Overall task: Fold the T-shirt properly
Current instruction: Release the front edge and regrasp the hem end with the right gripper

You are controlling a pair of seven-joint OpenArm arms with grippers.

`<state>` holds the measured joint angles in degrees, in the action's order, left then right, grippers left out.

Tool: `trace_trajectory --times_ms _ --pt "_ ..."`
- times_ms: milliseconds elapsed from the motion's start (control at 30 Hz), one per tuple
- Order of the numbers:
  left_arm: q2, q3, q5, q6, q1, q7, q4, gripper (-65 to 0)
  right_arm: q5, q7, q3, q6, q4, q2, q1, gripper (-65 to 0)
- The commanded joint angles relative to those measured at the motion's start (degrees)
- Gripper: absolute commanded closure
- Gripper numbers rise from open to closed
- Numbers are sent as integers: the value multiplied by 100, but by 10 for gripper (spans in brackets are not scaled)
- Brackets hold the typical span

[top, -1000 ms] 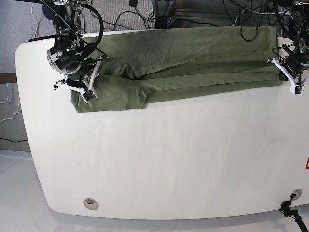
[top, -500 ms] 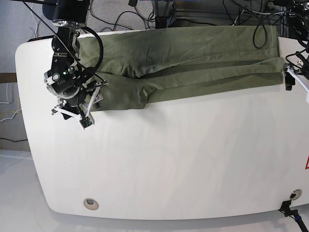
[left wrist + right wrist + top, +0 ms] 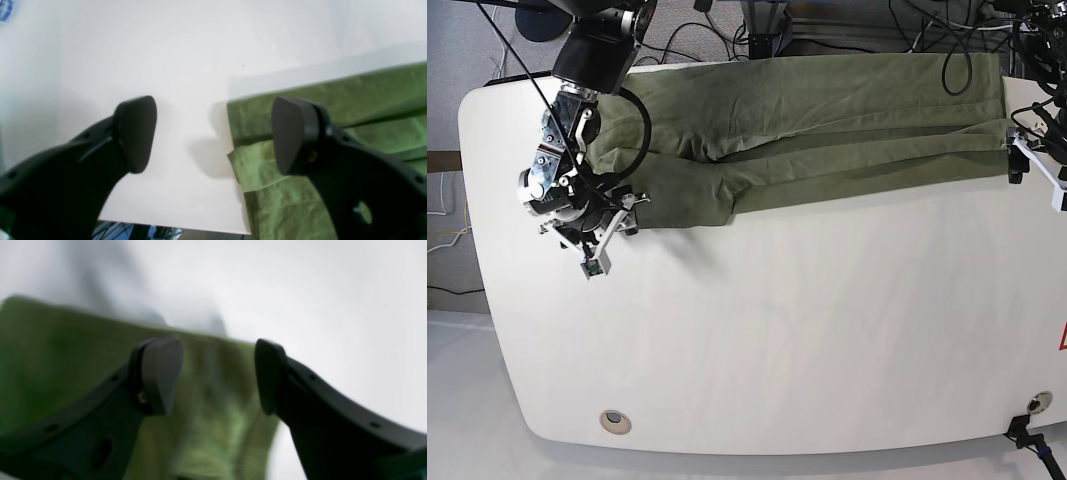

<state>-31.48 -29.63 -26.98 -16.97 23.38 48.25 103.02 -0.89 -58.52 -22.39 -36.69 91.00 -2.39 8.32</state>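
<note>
The olive-green T-shirt (image 3: 827, 130) lies folded into a long band along the table's far edge. Its end also shows in the left wrist view (image 3: 350, 96) and, blurred, in the right wrist view (image 3: 66, 366). My right gripper (image 3: 610, 238) is at the shirt's left end. In its wrist view it (image 3: 215, 376) is open and empty, with the shirt's edge below the jaws. My left gripper (image 3: 1035, 170) is at the shirt's right end. It (image 3: 213, 133) is open and empty, with one finger (image 3: 293, 133) over the shirt's corner and the other over bare table.
The white table (image 3: 777, 340) reaches toward the camera in front of the shirt. Cables and stands (image 3: 767, 25) crowd the space behind the far edge. A round hole (image 3: 613, 421) sits near the front left corner.
My right gripper has moved from over the shirt's left end toward the near side, to its edge. My left gripper has shifted slightly outward at the right end. The shirt lies much the same.
</note>
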Motion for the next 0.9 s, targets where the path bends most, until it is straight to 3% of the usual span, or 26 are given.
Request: trace_trajectory --times_ms 0,233,467,533,667,867 --pt "-117 -48 -23 14 -30 -100 76 -502 -39 63 11 -28 100 42 -45 -361" --pt "-117 242 -23 14 -39 -100 76 -502 -39 72 28 -134 82 340 -212 -361" --pt "-117 321 -23 14 -39 -108 76 -502 -39 72 28 -230 73 367 -212 -356" --pt "-117 321 -23 14 -47 -117 76 -502 -39 72 28 -230 73 367 -212 -289" --pt "-117 321 -23 14 -47 -117 76 -502 -39 81 28 -230 56 367 -212 0" --pt "-117 321 -23 14 -197 -117 58 -502 -100 28 37 -309 -6 420 -194 0"
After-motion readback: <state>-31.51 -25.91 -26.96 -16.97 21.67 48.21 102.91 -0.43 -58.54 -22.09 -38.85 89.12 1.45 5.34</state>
